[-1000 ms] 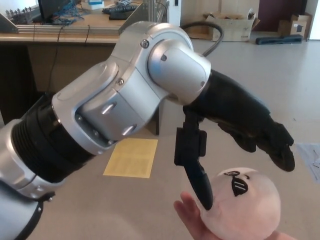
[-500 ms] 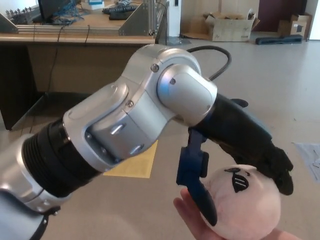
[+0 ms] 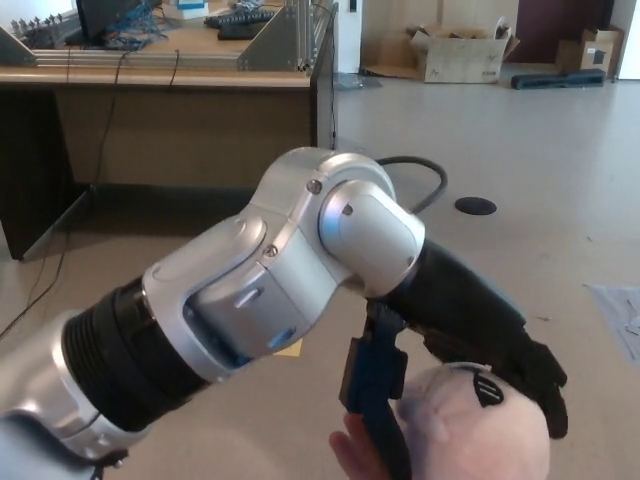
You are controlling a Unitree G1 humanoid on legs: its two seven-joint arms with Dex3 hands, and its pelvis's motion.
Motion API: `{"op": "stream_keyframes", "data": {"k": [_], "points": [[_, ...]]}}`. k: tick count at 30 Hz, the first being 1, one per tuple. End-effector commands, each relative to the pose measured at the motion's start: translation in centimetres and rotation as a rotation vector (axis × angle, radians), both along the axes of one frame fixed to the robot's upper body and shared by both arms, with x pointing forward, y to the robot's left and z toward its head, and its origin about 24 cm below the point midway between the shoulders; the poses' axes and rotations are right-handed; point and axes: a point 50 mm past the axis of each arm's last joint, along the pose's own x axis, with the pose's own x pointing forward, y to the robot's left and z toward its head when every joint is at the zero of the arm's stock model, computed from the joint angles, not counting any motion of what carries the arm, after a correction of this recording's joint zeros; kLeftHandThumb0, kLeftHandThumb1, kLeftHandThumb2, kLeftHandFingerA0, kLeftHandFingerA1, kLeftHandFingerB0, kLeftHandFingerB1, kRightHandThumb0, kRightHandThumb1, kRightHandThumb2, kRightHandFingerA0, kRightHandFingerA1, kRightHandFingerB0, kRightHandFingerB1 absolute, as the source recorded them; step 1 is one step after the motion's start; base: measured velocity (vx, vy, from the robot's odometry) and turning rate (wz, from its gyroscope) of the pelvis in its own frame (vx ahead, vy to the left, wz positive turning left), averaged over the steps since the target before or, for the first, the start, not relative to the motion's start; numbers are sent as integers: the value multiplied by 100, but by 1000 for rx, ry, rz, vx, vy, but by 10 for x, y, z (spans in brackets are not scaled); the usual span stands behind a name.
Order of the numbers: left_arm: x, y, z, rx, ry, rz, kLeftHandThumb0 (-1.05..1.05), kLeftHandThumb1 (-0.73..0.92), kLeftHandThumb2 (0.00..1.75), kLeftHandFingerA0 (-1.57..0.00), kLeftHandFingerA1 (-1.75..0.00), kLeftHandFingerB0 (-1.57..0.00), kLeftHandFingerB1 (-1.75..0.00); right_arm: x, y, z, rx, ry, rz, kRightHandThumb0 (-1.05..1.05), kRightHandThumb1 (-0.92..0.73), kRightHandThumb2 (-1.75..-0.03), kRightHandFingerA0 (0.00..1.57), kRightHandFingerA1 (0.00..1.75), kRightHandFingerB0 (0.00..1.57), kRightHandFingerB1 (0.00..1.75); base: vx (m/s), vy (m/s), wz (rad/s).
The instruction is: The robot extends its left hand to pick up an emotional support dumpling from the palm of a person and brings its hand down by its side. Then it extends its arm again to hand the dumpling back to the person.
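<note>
The dumpling (image 3: pixel 465 430) is a pale pink plush ball with a black face mark, at the bottom right of the head view. It rests on a person's hand (image 3: pixel 348 455), of which only the fingertips show at the bottom edge. My left hand (image 3: pixel 470 330) reaches in from the left on a silver forearm and sits over the dumpling. Its thumb (image 3: pixel 375 395) presses the ball's left side and its fingers (image 3: pixel 540 385) curl over the top right, so the hand is shut on it. My right hand does not show.
A wooden desk (image 3: pixel 150 80) with cables and gear stands at the back left. To the right of it are a cardboard box (image 3: pixel 460 50), a round floor socket (image 3: pixel 474 206) and paper (image 3: pixel 620 310) lying at the right edge.
My left arm has dropped lower over the person's palm. The thumb and fingers, spread above the dumpling a second ago, have closed in around it.
</note>
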Motion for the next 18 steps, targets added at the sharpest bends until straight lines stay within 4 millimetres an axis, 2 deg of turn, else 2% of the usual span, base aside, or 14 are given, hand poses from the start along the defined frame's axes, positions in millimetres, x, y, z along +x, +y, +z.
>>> {"op": "stream_keyframes", "data": {"k": [1,2,5,6,7,8,11,12,13,14,15,16,18], "points": [[1,7,-13,-10,0,1,-31,59,58,-73,-66,-43,-34,-4,-4,0,145,-62,-23,-51,-48,-80,64,63,31,45,0,0,0],[1,7,-15,-31,-29,-4,-23,75,63,-84,-50,-77,-44,-3,-4,0,97,-55,-23,-51,-50,-83,62,65,34,47,0,0,0],[0,6,-16,-55,-67,-14,-23,75,63,-84,-50,-77,-44,-2,-4,1,31,-47,-21,-51,-50,-83,62,65,34,47,0,0,0],[-1,6,-17,-115,-93,-34,-22,66,62,-87,-72,-81,-74,-2,-3,2,12,-55,-15,-45,-78,-64,70,61,53,40,0,0,0],[-3,7,-17,-161,-113,-47,-22,66,62,-87,-72,-81,-74,-2,-2,3,-2,-61,-10,-45,-78,-64,70,61,53,40,0,0,0],[-4,8,-18,-226,-144,-61,-22,72,64,-80,-85,-76,-90,-2,-1,4,-18,-70,3,-48,-81,-64,82,63,60,43,0,0,0],[-4,9,-19,-238,-153,-63,-22,72,64,-80,-85,-76,-90,-2,-1,4,-20,-71,6,-48,-81,-64,82,63,60,43,0,0,0],[-4,10,-19,-272,-171,-56,-22,79,65,-77,-97,-74,-98,-2,-2,4,-85,-66,21,-53,-79,-64,99,69,74,50,0,0,0],[-4,11,-19,-287,-180,-54,-22,79,65,-77,-97,-74,-98,-2,-3,4,-113,-65,27,-53,-79,-64,99,69,74,50,0,0,0],[-3,12,-19,-314,-191,-53,-22,76,66,-81,-86,-77,-84,-2,-3,5,-102,-68,21,-53,-75,-63,97,65,75,52,0,0,0],[-3,12,-19,-322,-194,-53,-22,76,66,-81,-86,-77,-84,-2,-3,5,-99,-69,19,-53,-75,-63,97,65,75,52,0,0,0],[-3,13,-21,-349,-202,-52,-22,76,62,-81,-70,-80,-64,-2,-3,6,-135,-79,34,-51,-75,-63,90,61,71,50,0,0,0],[-3,14,-22,-361,-207,-53,-22,76,62,-81,-70,-80,-64,-2,-2,6,-154,-84,40,-51,-75,-63,90,61,71,50,0,0,0]]}}
